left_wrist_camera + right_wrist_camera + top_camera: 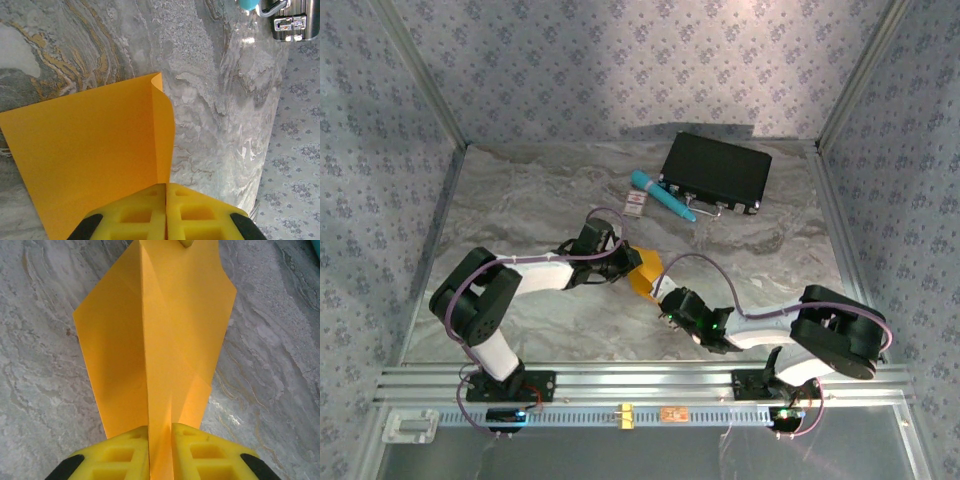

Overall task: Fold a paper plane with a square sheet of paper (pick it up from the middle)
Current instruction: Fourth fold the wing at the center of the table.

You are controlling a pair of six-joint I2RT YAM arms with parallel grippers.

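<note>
Square sheet of paper [170, 340]: L gripper [166, 192] pinches, R gripper [160, 435] straddles.

Robot lab cell: wallpapered panels [620, 60], marble-print tabletop [520, 200], aluminium mounting rail [640, 385].

A grey marbled table [520, 200] carried a small white-and-red card [636, 206] just beyond the left claw [628, 262], a teal pen [662, 196] beside that card, and a black case [717, 170] farther beyond, rightward.
</note>
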